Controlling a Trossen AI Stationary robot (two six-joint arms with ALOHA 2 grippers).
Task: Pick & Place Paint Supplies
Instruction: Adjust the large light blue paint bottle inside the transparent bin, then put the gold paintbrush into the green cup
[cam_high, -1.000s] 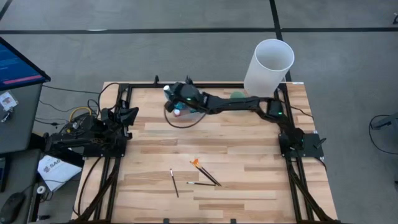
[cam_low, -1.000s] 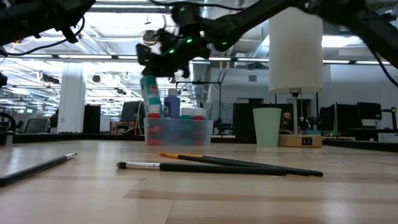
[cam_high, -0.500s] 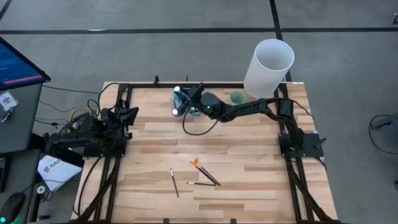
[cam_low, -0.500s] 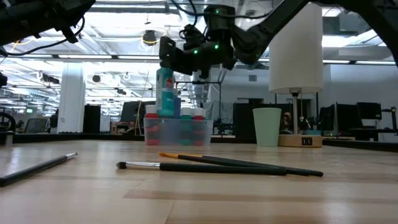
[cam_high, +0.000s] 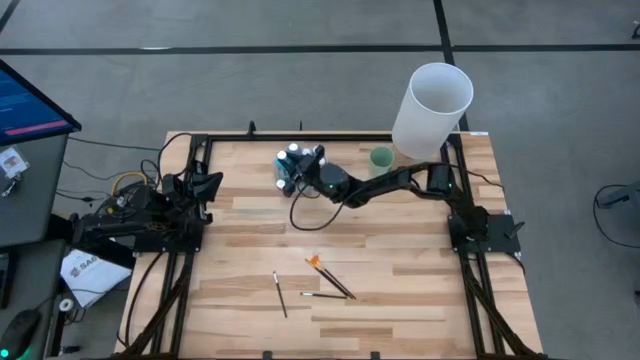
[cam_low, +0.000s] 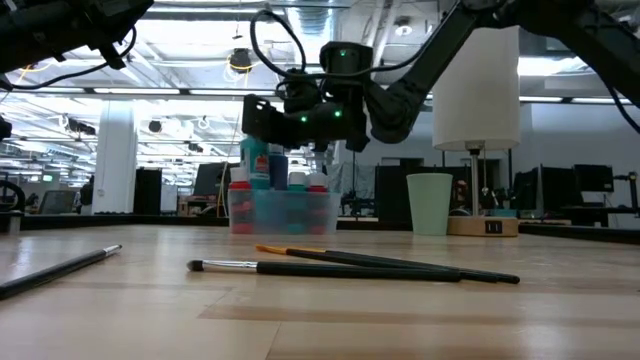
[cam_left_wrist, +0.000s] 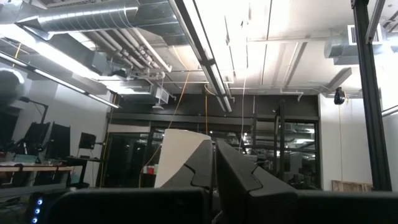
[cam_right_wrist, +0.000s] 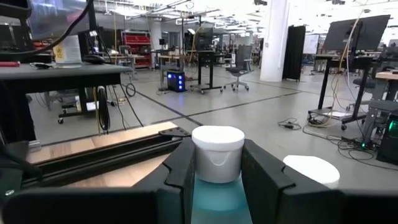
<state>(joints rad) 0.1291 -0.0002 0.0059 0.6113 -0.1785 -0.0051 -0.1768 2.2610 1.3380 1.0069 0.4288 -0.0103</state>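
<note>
Overhead, the right claw (cam_high: 303, 172) hung above the clear container (cam_low: 285, 211) at the far middle of the bench (cam_high: 400, 290), clamped on a teal paint bottle (cam_right_wrist: 216, 186) whose pale cap (cam_right_wrist: 217, 152) stood between its fingers (cam_right_wrist: 181, 171). Other bottles (cam_low: 304, 183) stood in that container beside it. A few dark and orange-tipped brushes lay nearer. The left claw (cam_high: 207, 186) waited at the left edge, pressed together.

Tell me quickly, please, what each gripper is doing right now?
Left gripper: shut, holding nothing, parked at the table's left edge.
Right gripper: shut on a teal paint bottle.
</note>
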